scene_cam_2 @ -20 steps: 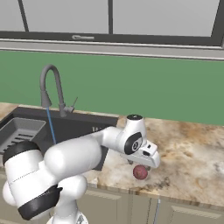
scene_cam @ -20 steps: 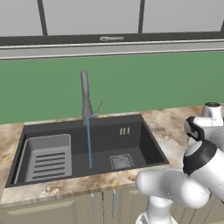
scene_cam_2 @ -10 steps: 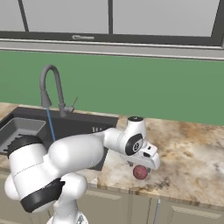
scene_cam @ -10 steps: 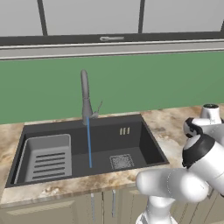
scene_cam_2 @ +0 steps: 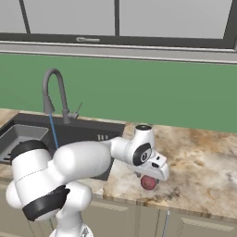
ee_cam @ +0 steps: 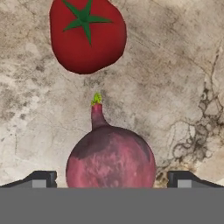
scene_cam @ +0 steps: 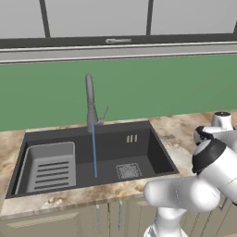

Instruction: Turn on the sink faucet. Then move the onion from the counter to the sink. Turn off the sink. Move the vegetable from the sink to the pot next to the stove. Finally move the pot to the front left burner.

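Bench (scene_cam_2: 203, 162): marbled stone top, carrying the onion to the right of the sink (scene_cam: 111, 157).
Faucet (scene_cam: 90, 104): running; a thin blue stream is falling into the basin, so step one is judged done.
End effector (ee_cam: 112, 180): released, jaws standing at their widest, hanging over the onion with one fingertip (ee_cam: 40, 178) showing on each side of it.
Onion (ee_cam: 111, 162): lying on the bench directly beneath the hand, centred between the two tips, not yet gripped.
Onion axis: the stem is pointing away from the tips, toward the tomato (ee_cam: 87, 33); the long axis is running across the closing line.
Coming move: a straight descent and closing is judged sufficient.
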### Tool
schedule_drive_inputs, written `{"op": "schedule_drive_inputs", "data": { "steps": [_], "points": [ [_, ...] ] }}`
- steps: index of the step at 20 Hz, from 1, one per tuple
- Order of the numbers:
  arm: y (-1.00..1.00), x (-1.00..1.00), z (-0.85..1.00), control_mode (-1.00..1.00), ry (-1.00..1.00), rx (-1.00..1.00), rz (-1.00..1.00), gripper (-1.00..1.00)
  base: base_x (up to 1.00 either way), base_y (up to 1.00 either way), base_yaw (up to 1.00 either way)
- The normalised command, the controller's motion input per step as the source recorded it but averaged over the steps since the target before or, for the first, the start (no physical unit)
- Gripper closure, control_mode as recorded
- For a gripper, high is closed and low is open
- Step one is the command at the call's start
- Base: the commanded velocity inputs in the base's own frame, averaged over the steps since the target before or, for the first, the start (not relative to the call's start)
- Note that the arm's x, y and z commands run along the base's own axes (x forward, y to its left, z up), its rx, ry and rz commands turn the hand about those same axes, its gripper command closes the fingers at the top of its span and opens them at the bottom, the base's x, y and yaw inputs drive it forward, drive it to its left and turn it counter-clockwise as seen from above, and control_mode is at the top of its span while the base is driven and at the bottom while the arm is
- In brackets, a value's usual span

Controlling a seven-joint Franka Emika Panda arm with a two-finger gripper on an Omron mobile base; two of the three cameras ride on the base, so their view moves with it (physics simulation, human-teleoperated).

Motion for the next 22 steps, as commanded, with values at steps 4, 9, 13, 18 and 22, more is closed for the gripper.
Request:
{"op": "schedule_drive_inputs", "data": {
  "steps": [4, 9, 13, 18, 22],
  "points": [
    [0.0, -0.05, -0.09, -1.0, 0.0, 0.0, 0.0, -1.0, 0.0, 0.0, 0.0],
    [0.0, -0.09, -0.06, -1.0, 0.0, 0.0, 0.0, -1.0, 0.0, 0.0, 0.0],
    [0.0, -0.12, -0.05, -1.0, 0.0, 0.0, 0.0, -1.0, 0.0, 0.0, 0.0],
    [0.0, -0.1, -0.11, -1.0, 0.0, 0.0, 0.0, 1.0, 0.0, 0.0, 0.0],
    [0.0, 0.0, -0.13, -1.0, 0.0, 0.0, 0.0, 1.0, 0.0, 0.0, 0.0]
  ]
}}
